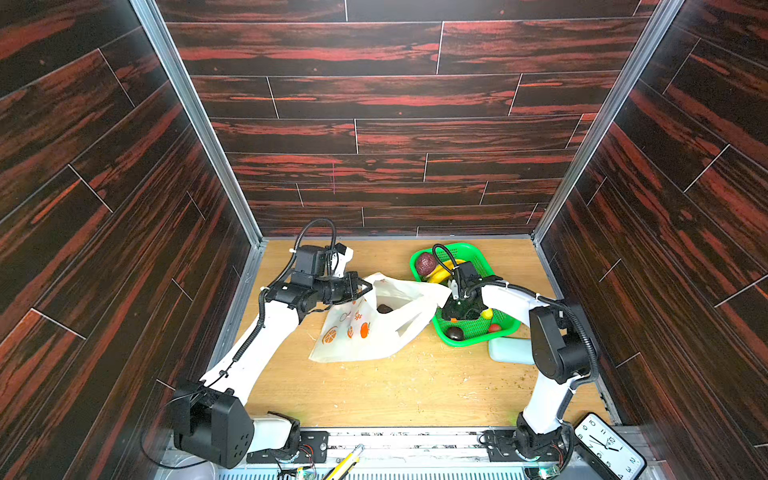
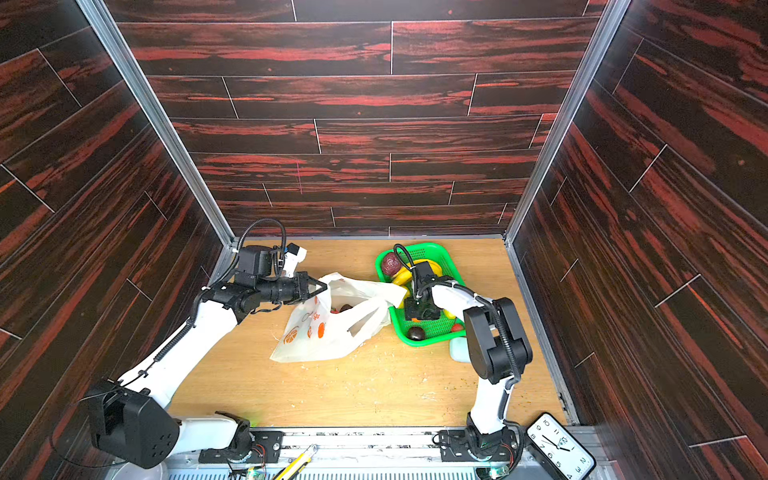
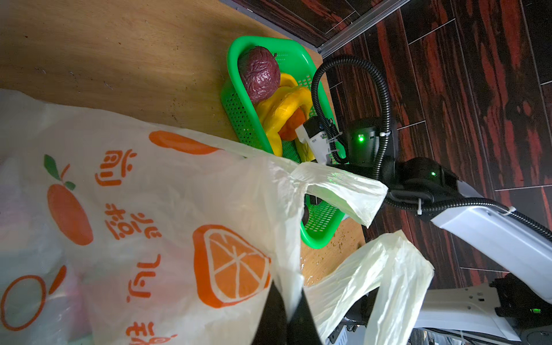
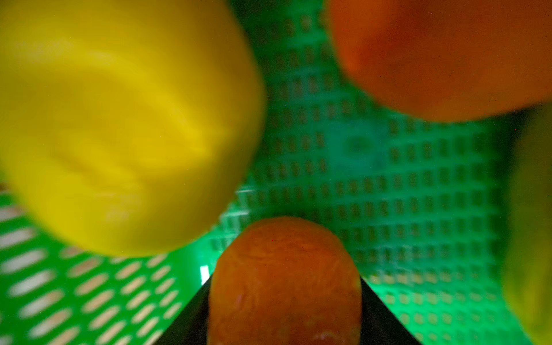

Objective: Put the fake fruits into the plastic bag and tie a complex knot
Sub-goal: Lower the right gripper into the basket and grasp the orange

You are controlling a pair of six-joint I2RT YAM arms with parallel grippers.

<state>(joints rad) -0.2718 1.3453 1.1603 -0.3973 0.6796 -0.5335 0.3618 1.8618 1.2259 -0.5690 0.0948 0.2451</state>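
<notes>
Closest to the lens, in the right wrist view, we see a small round orange fake fruit (image 4: 283, 254). It fills the gap between the two black fingers (image 4: 191, 316) of the right gripper (image 4: 283, 286). The jaws are opening at both its sides, spread about as wide as the fruit. Behind it shows the mesh floor of a green plastic basket (image 4: 388, 179). A blurred yellow fake fruit (image 4: 119, 134) and a larger orange fake fruit (image 4: 433, 53) lie near it in the same basket.

In both top views this gripper points down into the middle of the basket, which stands on the right of a light wooden surface (image 1: 415, 386). At the basket's far end a wrinkled dark purple ball (image 1: 426, 264) rests against yellow plastic bananas (image 1: 441, 274). At its near end lie a smooth dark ball (image 1: 455, 332) and a red strawberry (image 1: 494, 327). A pale blue oblong pouch (image 1: 509, 351) lies just beside the basket's near edge.

Left of the basket lies a thin cream-white plastic bag (image 1: 365, 336) printed with orange fruit pictures, its mouth gaping open. The left gripper (image 1: 367, 286) is clamped tight on the bag's rim and holds that edge raised off the surface. One strap handle reaches over the basket's rim, and the other hangs lower, toward the surface. Inside the bag we see one dark fake fruit (image 1: 384, 308).
</notes>
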